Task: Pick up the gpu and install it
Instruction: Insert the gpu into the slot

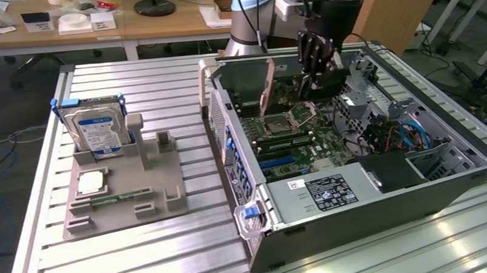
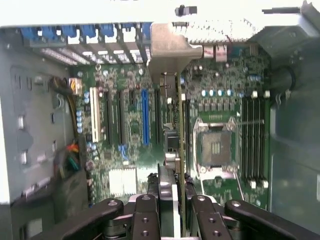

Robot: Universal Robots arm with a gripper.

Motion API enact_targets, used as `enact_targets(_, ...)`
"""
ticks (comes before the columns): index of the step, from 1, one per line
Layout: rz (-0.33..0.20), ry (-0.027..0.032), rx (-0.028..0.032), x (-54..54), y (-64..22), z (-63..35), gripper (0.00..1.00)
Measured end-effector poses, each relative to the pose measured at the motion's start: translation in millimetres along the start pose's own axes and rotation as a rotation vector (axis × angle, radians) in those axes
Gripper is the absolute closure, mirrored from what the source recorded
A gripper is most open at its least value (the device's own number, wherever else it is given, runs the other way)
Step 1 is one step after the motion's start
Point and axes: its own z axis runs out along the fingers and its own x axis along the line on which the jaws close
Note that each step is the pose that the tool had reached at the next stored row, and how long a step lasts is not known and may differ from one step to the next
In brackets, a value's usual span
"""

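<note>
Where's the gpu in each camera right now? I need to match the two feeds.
Exterior view: the gpu hangs clamped in the gripper inside the open case, above the motherboard.
Wrist view: the gpu is edge-on, running away from the gripper, between the blue slot and the CPU socket.
Shared landmark: the CPU socket, beside the card.

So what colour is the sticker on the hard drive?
The sticker is blue and white, best seen in the exterior view.
</note>
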Motion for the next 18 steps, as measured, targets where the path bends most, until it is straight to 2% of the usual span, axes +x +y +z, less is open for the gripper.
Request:
enact_targets(3,0.0,-0.0002,0.0001,0.4,6.4,5.5,0.71)
enact_targets(7,0.005,-0.0001,0.0,3.4,6.8,12.4,0.71)
enact_targets(11,0.034,0.0004,-0.0001,3.6,8.1,19.6,0.71)
enact_targets(18,0.035,0.0003,0.0,4.2,12.3,29.6,0.71)
